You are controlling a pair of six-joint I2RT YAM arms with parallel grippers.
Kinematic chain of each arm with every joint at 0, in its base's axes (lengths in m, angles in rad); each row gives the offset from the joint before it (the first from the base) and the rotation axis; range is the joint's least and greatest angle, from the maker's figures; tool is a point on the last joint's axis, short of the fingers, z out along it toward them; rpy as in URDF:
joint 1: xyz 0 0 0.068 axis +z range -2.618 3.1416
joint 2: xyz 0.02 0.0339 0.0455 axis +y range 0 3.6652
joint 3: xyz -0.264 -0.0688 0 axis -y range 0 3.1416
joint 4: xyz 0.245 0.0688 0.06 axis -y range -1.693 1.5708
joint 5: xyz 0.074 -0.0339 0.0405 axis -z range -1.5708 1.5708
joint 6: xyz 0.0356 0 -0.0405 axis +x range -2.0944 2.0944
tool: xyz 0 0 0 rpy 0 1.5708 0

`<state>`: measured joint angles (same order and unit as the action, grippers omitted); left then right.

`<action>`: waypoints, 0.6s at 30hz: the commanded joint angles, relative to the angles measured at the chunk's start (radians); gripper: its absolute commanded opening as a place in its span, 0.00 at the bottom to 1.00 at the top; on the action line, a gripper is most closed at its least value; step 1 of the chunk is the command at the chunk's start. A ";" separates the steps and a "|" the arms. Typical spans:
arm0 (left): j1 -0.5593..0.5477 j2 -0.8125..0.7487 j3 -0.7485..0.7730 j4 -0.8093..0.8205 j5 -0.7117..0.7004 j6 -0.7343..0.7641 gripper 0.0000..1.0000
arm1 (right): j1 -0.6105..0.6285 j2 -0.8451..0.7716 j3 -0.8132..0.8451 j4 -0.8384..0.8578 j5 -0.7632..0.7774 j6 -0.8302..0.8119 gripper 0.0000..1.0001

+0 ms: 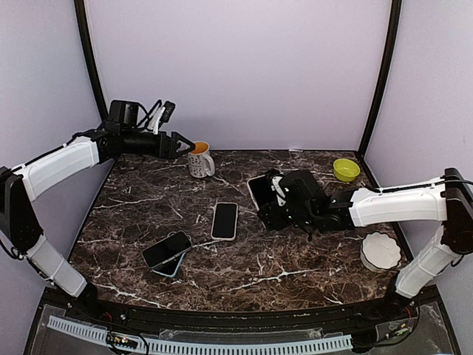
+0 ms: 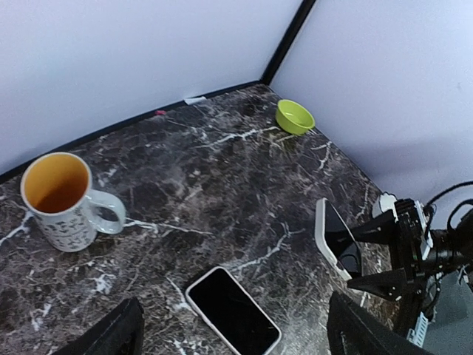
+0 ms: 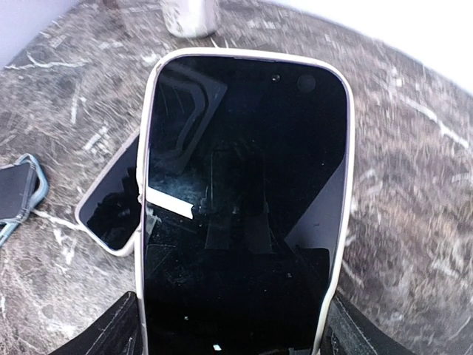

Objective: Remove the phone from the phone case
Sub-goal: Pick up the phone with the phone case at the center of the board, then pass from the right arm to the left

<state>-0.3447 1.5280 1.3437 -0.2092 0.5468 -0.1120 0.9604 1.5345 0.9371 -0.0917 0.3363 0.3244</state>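
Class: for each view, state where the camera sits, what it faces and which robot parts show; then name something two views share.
Top: above and behind the bases, looking down on the table; left arm and right arm show.
Left wrist: on the left arm, facing mug and bowl; its fingers and the right gripper show.
Right wrist: close over the held phone; its fingers show.
Shared: all three show the flat phone.

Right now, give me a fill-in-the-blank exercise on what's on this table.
The mug is ___ inside. The phone in the right end effector has a ___ case. The left end effector holds ___. The bowl sits in the back ___ corner of the table.
Missing: orange, white, nothing, right.
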 commanded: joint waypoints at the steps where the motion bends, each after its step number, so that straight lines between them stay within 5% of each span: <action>1: -0.028 -0.008 -0.037 0.064 0.165 0.003 0.88 | 0.012 -0.070 -0.008 0.157 0.032 -0.104 0.00; 18: -0.206 0.041 -0.106 0.203 0.376 -0.105 0.81 | 0.114 -0.175 -0.134 0.458 0.040 -0.553 0.00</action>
<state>-0.5140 1.5661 1.2533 -0.0498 0.8642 -0.1936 1.0313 1.4109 0.8429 0.1539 0.3786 -0.0452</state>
